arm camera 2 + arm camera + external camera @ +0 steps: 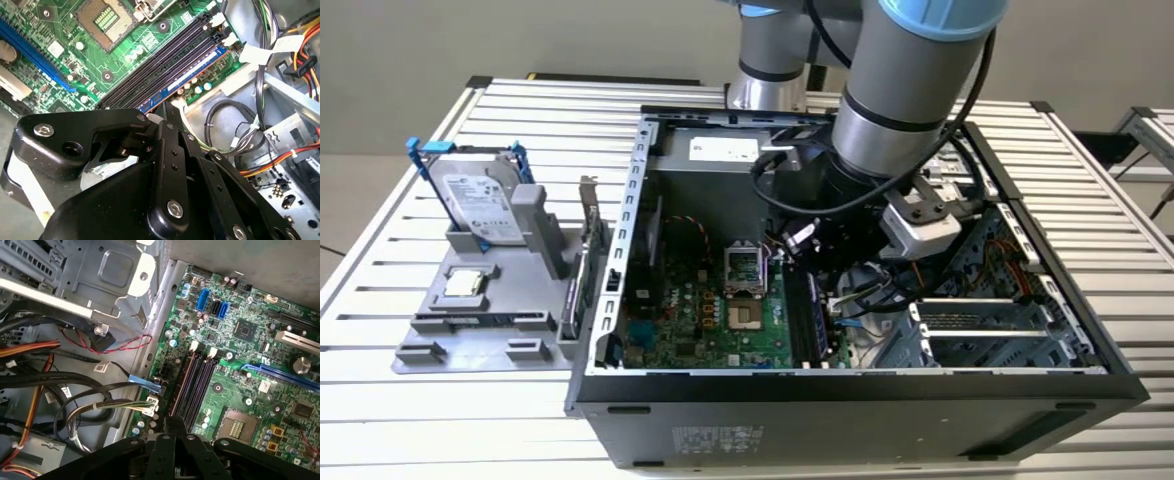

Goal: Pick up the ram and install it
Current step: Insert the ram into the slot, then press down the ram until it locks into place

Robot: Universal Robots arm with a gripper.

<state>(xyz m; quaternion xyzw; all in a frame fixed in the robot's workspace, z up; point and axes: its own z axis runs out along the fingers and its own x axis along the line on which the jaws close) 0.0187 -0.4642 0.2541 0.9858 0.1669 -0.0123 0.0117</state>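
Note:
The ram [195, 70], a long blue stick, lies along the outermost of the black memory slots [165, 50] at the edge of the green motherboard [125, 55]. My gripper [167, 107] is shut. Its black fingertips come together on the top edge of the ram near one end. In the first wrist view the gripper [175, 422] stands over the same slots [195, 385], beside the processor socket [235, 425]. In the exterior view the arm [894, 110] reaches down into the open computer case [854, 390], over the slots [814, 315].
Bundles of cables [280, 55] and a metal drive cage [110, 275] crowd the side beyond the slots. On the table at the exterior view's left, a grey fixture [467, 335] holds a hard drive with blue rails [480, 205] and a small silver chip [464, 283].

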